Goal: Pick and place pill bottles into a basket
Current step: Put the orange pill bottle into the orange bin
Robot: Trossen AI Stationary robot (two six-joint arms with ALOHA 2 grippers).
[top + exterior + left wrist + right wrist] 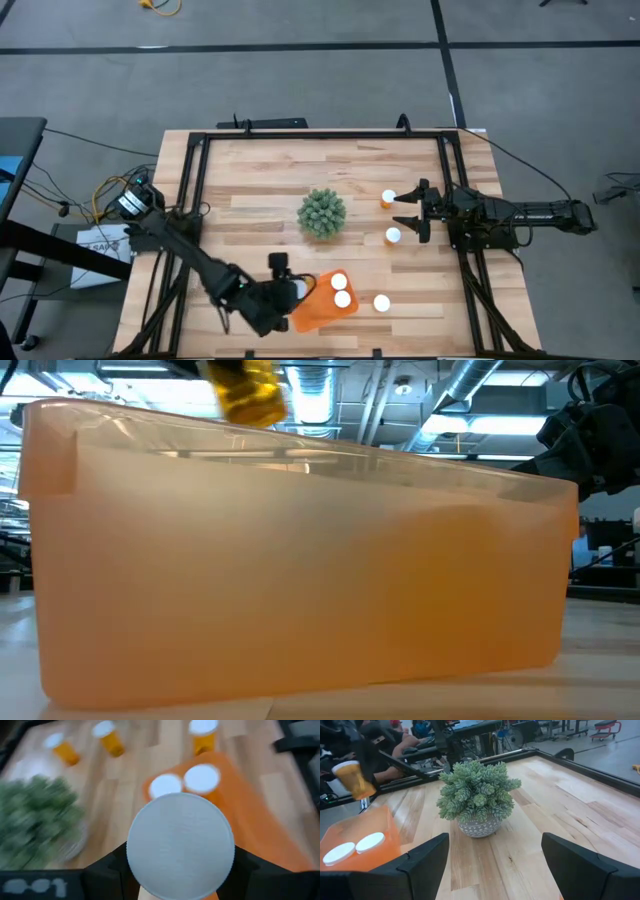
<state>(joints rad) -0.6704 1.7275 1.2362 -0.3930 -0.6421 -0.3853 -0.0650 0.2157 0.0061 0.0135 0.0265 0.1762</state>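
Pill bottle (180, 845) pinched in my left hand (283, 291) above the basket (318, 312); my right hand (408, 212) waits spread wide by the bench (260, 180) edge.

The bench (270, 170) is pale planked wood with a smooth, faintly satin finish. The basket (300, 570) is translucent orange plastic, glossy at its rim. The pill bottle (180, 851) has a finely ribbed, matt white plastic cap. Both claws look matt black.

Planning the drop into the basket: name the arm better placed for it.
Left. The left gripper holds a bottle right by the basket. The right gripper waits open, between two bottles far from it.
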